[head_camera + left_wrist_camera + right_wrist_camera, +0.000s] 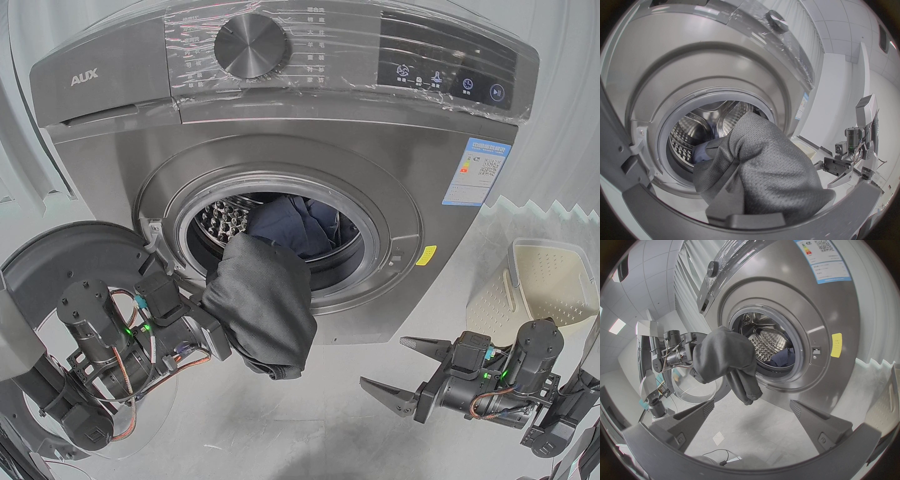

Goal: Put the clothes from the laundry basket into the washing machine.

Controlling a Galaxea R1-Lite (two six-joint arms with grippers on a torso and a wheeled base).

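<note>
The grey washing machine (281,150) stands in front of me with its round door swung open to the left. A dark blue garment (294,222) lies inside the drum. My left gripper (212,331) is shut on a dark grey garment (262,306) that drapes over its fingers and hangs right at the lower left of the drum opening (703,137). The garment's top edge reaches the rim, and its tail (743,390) dangles below it. Low on the right, my right gripper (387,362) stands open and holds nothing. The cream laundry basket (550,281) sits just behind it.
The open door (69,262) stands behind my left arm, close to it. The basket's perforated walls show nothing inside from the head view. Bare grey floor (312,425) lies between the two arms. A loose cable (720,457) rests on the floor.
</note>
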